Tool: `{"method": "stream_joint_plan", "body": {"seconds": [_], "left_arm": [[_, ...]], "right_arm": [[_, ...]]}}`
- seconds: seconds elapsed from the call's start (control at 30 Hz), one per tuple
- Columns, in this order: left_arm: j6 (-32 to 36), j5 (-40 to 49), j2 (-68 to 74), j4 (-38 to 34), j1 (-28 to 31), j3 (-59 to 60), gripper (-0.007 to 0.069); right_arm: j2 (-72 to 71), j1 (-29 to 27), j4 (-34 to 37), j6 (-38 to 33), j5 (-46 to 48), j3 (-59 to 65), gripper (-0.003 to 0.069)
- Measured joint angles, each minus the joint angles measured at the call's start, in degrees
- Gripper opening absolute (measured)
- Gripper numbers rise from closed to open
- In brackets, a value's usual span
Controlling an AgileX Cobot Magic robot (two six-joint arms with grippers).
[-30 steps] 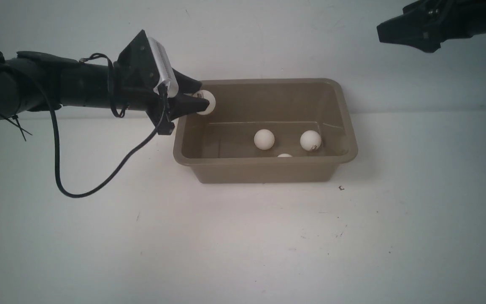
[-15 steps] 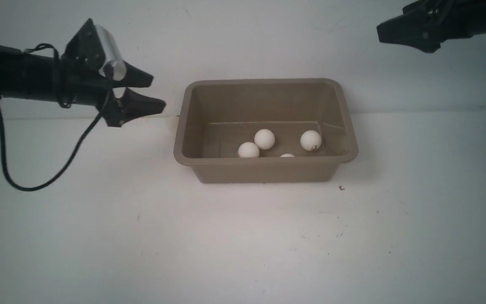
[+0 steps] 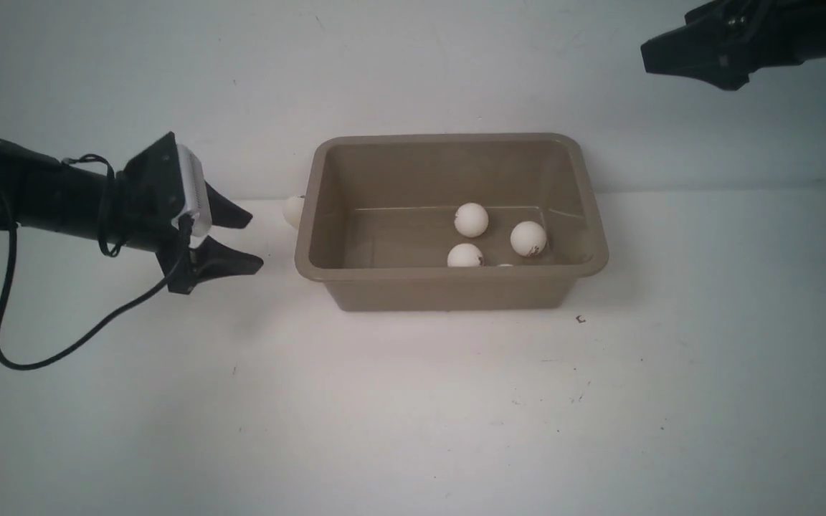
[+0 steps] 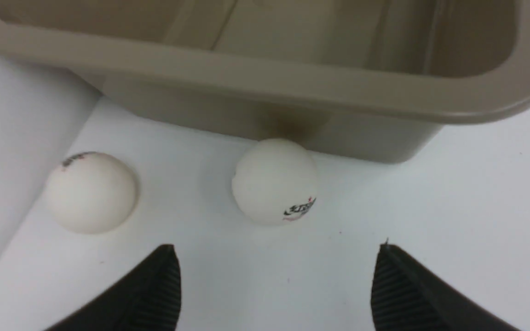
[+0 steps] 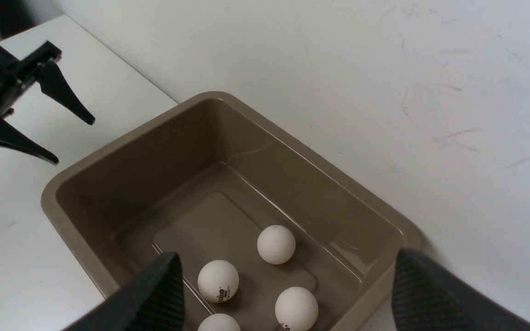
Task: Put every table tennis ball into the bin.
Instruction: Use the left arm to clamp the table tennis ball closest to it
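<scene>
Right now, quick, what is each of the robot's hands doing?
Left fingers: open, holding nothing.
Right fingers: open, holding nothing.

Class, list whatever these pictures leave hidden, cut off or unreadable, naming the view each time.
- Front view: one ball shows only its top above the bin's near wall.
- Front view: the ball outside is half hidden by the bin's rim.
- Left wrist view: a ball's logo is too blurred to read.
</scene>
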Motion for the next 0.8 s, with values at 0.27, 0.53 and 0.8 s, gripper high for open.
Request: {"method": "stream_joint_plan", "body": {"seconds": [0.27,0.53,0.8], "left_arm": [[2.46,-0.53,4.05,-5.06,-4.13,0.0,0.05],[3.15,-11.26,5.81,-7.05,-8.34,0.0,0.0499],[0.89,-15.85,5.75,-8.6,-9.33,-0.06,0.0354]], "right_arm": [[0.0,0.0,-0.38,0.0,0.0,0.0,0.0547],[0.0,0.0,-1.25,0.0,0.0,0.0,0.0547],[0.0,0.0,-1.25,0.0,0.05,0.0,0.0547]]}}
